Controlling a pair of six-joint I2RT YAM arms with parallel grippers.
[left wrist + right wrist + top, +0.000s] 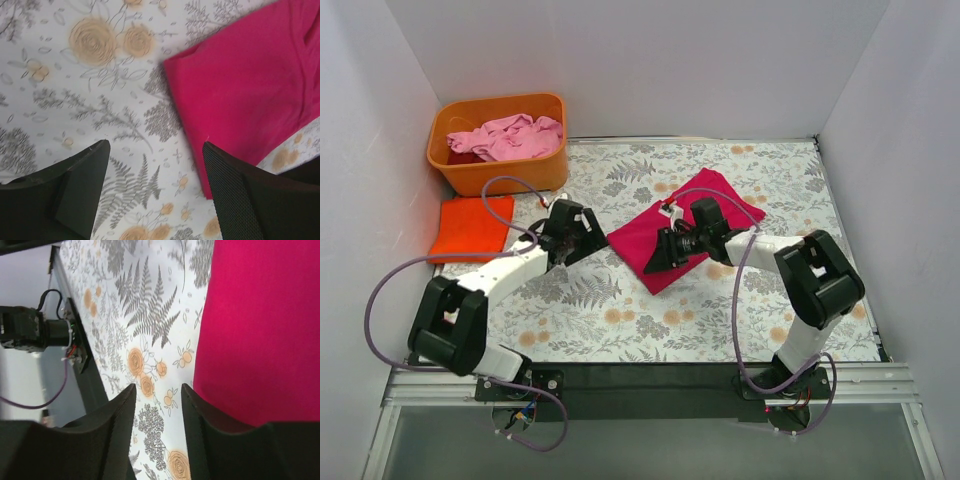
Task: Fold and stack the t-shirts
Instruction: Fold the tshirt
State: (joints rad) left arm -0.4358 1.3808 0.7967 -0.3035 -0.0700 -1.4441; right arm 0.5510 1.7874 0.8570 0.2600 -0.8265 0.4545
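A magenta-red t-shirt lies folded in the middle of the table. It also shows in the left wrist view and the right wrist view. My left gripper is open and empty just left of its left corner. My right gripper is open and empty over its near edge, its jaws above the t-shirt. An orange t-shirt lies folded at the far left. A pale pink t-shirt and a dark red one lie crumpled in the tub.
The orange plastic tub stands at the back left. A floral tablecloth covers the table. White walls close in the left, back and right sides. Purple cables loop from both arms.
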